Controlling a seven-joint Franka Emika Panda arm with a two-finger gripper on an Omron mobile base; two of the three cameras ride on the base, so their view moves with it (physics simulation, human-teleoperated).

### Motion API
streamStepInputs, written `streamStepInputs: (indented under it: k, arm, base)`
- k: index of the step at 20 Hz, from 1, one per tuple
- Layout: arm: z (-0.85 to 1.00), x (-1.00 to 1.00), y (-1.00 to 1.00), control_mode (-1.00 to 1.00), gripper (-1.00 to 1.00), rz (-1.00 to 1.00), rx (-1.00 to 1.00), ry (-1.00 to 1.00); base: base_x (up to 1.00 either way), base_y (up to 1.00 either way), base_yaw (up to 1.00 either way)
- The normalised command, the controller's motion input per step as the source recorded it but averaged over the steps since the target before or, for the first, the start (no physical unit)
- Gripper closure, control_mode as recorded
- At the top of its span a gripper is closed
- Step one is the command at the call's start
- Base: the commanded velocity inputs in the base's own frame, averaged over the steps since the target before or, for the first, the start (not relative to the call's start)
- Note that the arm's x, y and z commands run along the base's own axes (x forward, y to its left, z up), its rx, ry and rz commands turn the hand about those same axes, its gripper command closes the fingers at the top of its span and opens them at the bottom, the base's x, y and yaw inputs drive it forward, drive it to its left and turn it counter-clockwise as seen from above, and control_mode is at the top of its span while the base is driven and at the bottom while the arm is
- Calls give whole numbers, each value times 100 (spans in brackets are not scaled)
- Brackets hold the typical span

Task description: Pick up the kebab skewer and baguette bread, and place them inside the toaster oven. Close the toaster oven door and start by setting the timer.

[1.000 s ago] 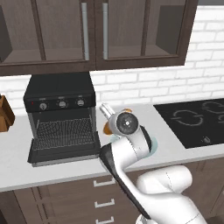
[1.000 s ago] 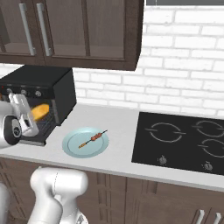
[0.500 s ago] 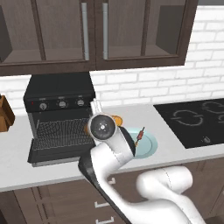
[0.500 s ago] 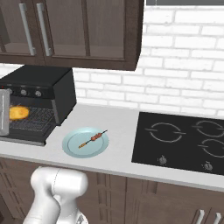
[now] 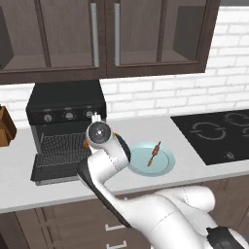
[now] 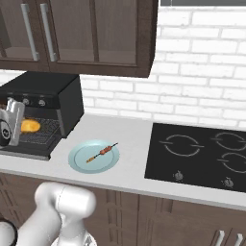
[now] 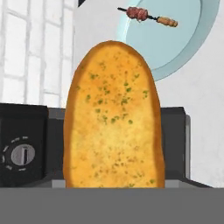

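My gripper (image 6: 19,126) is shut on the baguette bread (image 6: 30,126), a golden-orange herb-flecked loaf (image 7: 114,118), and holds it just above the toaster oven door (image 6: 29,147) at the oven's mouth. In the left base view the hand (image 5: 96,118) hides most of the loaf; an orange sliver (image 5: 86,144) shows beside it. The black toaster oven (image 5: 65,103) stands open, its door (image 5: 58,171) folded down flat and the wire rack showing inside. The kebab skewer (image 5: 154,152) lies on the pale blue plate (image 5: 164,166), right of the oven; the skewer (image 6: 102,152) and plate (image 6: 79,162) stay apart from my gripper.
A black hob (image 5: 219,133) is set into the counter at the right. A brown wooden block (image 5: 5,127) stands left of the oven. Dark wall cabinets (image 5: 104,36) hang above. A silver oven knob (image 7: 22,154) shows beside the loaf.
The arm has swung left from the plate to the oven front, carrying the baguette bread with it. The skewer and plate have not moved.
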Motion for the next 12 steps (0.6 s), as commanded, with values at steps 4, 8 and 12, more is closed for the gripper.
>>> streamStepInputs:
  k: [4, 8, 12]
  arm:
    - [-42, 81, 72, -100, 100, -9, -3, 0]
    - [-2, 65, 44, -100, 100, -11, -3, -4]
    - [0, 50, 44, -100, 100, -11, 0, 0]
  base:
    - [0, 0, 0]
    - [0, 0, 0]
    - [0, 0, 0]
